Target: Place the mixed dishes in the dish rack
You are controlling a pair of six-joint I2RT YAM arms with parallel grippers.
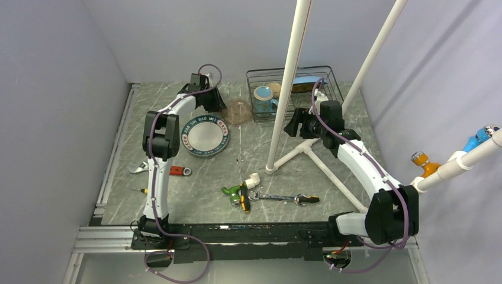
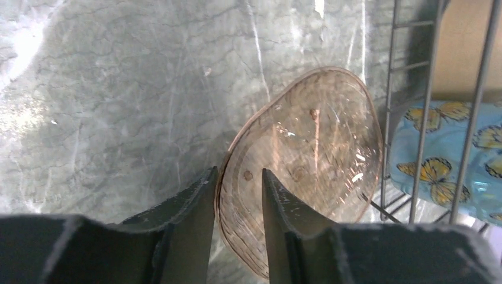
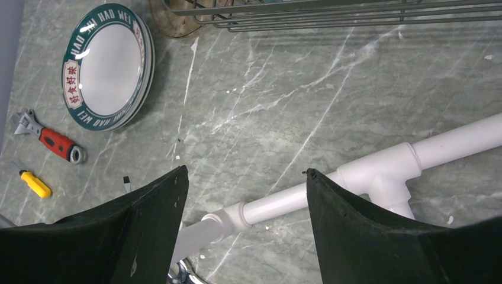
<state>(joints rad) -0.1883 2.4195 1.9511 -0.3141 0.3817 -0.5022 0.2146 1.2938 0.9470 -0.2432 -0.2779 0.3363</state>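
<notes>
Three walls [image 1: 177, 35] enclose the marbled tabletop [image 1: 198, 192] bearing the dish rack [image 1: 277, 70].

Loose tools and a pipe frame on the grey marbled bench [image 1: 195, 201].
White pipe frame [image 1: 289, 77] stands mid-bench, its foot joint near centre. At left lie a red-handled wrench [image 1: 161, 170] and a small yellow-handled screwdriver [image 1: 140, 190], apart. Front centre, clustered: green-handled tool [image 1: 229, 191], yellow-and-black screwdriver [image 1: 243, 196], spanner [image 1: 281, 197].
</notes>
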